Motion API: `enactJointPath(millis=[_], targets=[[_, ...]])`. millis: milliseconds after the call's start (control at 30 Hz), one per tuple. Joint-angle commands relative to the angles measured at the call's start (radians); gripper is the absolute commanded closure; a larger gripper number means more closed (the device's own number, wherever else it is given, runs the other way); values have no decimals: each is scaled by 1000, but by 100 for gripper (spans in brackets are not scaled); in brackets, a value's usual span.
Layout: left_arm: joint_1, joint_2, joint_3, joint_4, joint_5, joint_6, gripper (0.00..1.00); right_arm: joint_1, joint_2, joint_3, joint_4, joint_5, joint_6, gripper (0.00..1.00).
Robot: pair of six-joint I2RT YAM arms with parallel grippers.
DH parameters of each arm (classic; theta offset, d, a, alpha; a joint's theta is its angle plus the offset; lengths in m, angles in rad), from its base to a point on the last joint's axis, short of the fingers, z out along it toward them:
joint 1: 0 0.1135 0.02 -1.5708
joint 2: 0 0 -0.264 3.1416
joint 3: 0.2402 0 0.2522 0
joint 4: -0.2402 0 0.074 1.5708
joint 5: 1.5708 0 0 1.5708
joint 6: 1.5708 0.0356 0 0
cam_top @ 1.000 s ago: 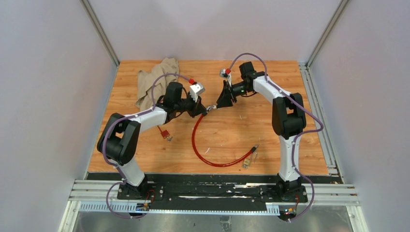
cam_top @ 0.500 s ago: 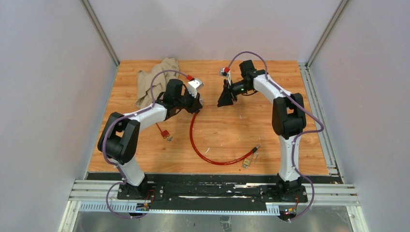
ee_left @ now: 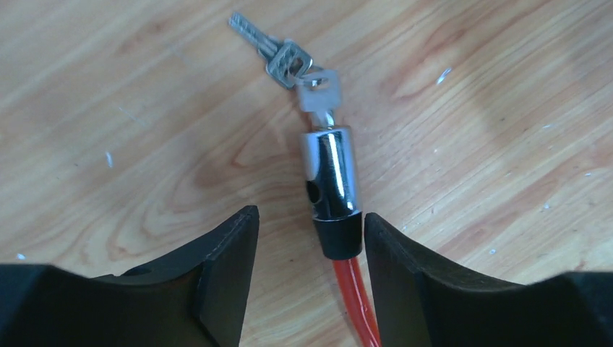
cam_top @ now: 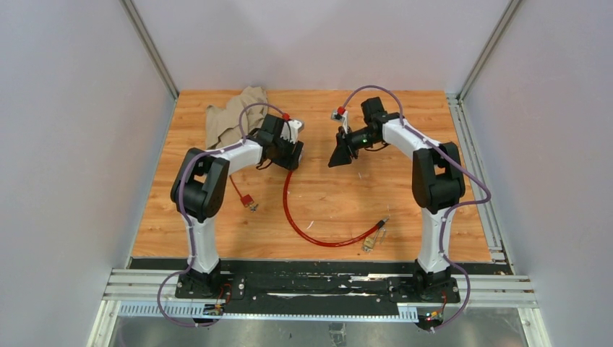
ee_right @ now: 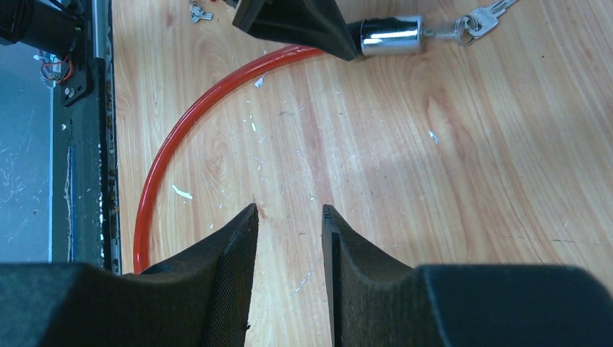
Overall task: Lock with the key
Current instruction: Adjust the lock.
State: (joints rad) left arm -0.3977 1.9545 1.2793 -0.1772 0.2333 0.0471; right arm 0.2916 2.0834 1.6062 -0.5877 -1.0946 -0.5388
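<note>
The cable lock's chrome head (ee_left: 329,170) lies on the wooden table with the small silver key (ee_left: 318,90) stuck in its end. A second key (ee_left: 267,47) hangs from the same ring. My left gripper (ee_left: 307,220) is open astride the head's black collar (ee_left: 338,235), which sits close to the right finger without being clamped. The red cable (ee_left: 354,296) runs back under the gripper. My right gripper (ee_right: 289,211) is open and empty, a short way from the lock head (ee_right: 390,35) and key (ee_right: 477,22). From above, the two grippers (cam_top: 293,155) (cam_top: 340,155) face each other.
The red cable (cam_top: 303,224) curves toward the near edge, ending by a small brass padlock (cam_top: 370,242). A short thin red loop with a tag (cam_top: 246,199) lies to the left. A crumpled beige cloth (cam_top: 231,119) sits at the far left. Grey walls enclose the table.
My left gripper has opened and let go of the lock head, which now rests on the table. The left gripper moved a little to the left, and the right gripper is now a little farther from the key.
</note>
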Motion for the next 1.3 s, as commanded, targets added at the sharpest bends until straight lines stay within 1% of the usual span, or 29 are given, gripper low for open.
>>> enactJointPath(millis=[0, 100, 200, 333, 400, 533, 633, 700, 800, 900, 967, 1100, 1267], targets=[[-23, 10, 19, -58, -46, -2, 40, -19, -46, -31, 14, 15, 10, 63], [-49, 5, 1, -43, -84, 13, 40, -27, -44, -35, 14, 11, 14, 63], [-73, 17, -1, -42, -124, 17, 42, -32, -40, -41, 16, 7, 22, 63], [-93, 37, -10, -32, -184, 24, 52, -34, -40, -57, 18, 4, 30, 63], [-104, 43, -23, -14, -202, 31, 59, -33, -42, -63, 32, 11, 46, 63], [-124, 56, -27, 5, -225, 59, 83, -34, -34, -59, 95, 38, 153, 63], [-120, 30, -26, 48, -287, 81, 99, -32, -29, -33, 114, 75, 201, 63], [-110, -3, -19, 72, -300, 83, 100, -31, -30, -18, 115, 97, 216, 63], [-92, -54, 36, 48, -349, 87, 100, -34, -40, -10, 114, 121, 233, 64], [-56, -119, 82, 45, -411, 70, 100, -34, -58, -11, 115, 133, 264, 64], [-24, -166, 117, 43, -426, 79, 100, -34, -73, -12, 115, 137, 286, 64], [-3, -271, 139, 77, -360, 223, 100, -33, -121, 3, 116, 110, 336, 64], [-3, -384, 158, -3, -169, 393, 100, -33, -163, 101, 126, 27, 357, 62]])
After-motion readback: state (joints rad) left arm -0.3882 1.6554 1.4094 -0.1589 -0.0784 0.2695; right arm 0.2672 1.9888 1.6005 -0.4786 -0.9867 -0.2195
